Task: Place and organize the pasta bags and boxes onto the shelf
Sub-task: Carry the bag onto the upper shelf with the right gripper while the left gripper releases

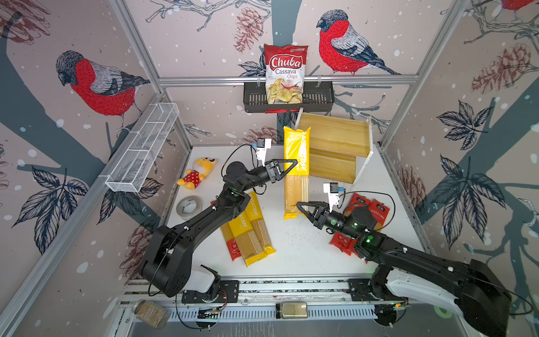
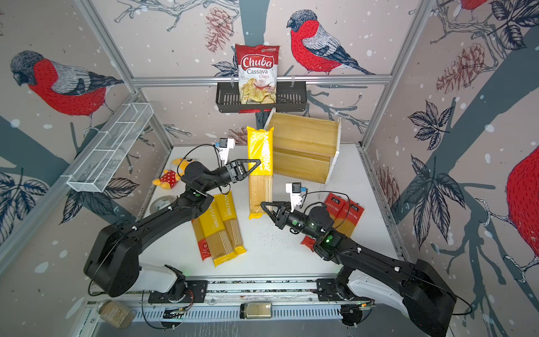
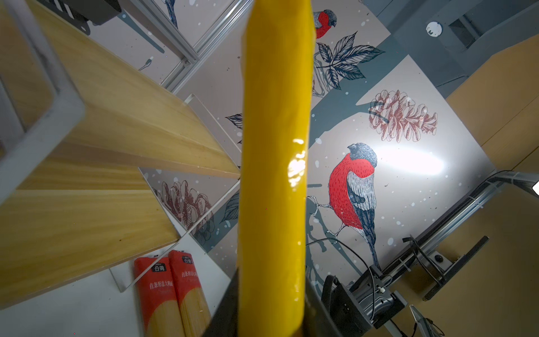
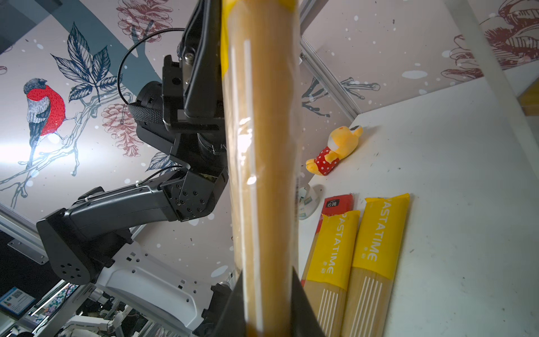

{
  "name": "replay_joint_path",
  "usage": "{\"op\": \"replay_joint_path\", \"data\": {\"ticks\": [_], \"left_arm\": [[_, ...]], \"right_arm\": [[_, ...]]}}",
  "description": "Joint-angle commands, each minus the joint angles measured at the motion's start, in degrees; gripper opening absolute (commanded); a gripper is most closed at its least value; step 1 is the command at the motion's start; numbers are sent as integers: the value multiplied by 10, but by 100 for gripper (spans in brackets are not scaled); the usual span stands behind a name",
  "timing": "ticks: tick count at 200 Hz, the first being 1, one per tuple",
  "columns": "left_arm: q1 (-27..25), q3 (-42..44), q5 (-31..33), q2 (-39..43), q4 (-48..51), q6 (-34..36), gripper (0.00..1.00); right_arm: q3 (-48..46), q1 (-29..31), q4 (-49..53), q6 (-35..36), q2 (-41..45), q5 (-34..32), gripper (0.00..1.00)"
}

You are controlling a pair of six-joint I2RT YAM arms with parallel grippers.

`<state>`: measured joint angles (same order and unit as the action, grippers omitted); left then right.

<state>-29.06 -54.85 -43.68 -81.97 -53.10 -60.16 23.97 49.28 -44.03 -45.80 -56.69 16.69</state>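
1. The black slotted basket (image 1: 319, 100) hangs on the back rail and holds one upright Chuba chips bag (image 1: 285, 73)
2. The white wire mesh basket (image 1: 143, 148), split into compartments, hangs tilted on the left wall
3. The shelf (image 1: 335, 137) stands at the back right of the table (image 1: 306, 253), its two wooden steps facing forward. All the pasta packets are off it
4. The held yellow packet (image 1: 296, 146) is raised just beside the shelf's left panel. Its yellow end points to the back and its clear window to the front
5. The left gripper (image 1: 293, 164) pinches this packet on its yellow part. In the left wrist view the fingers (image 3: 230, 306) lie against both of its sides
6. The right gripper (image 1: 300, 206) pinches the same packet near its front end, over the clear window
7. Two yellow packets (image 1: 252, 230) and one red-ended packet (image 1: 234, 248) lie side by side on the table, partly under the left arm
8. Two more red-ended packets (image 1: 372, 205) lie on the table under the right arm
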Motion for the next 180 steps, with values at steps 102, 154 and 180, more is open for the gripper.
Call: {"op": "replay_joint_path", "data": {"ticks": [102, 154, 180], "left_arm": [[7, 62, 47, 29, -40, 5, 73], [7, 163, 82, 116, -11, 23, 73], [0, 198, 102, 160, 21, 44, 72]], "right_arm": [[138, -81, 68, -114, -12, -116, 3], [289, -105, 217, -154, -77, -130, 4], [325, -121, 220, -195, -105, -128, 8]]}}
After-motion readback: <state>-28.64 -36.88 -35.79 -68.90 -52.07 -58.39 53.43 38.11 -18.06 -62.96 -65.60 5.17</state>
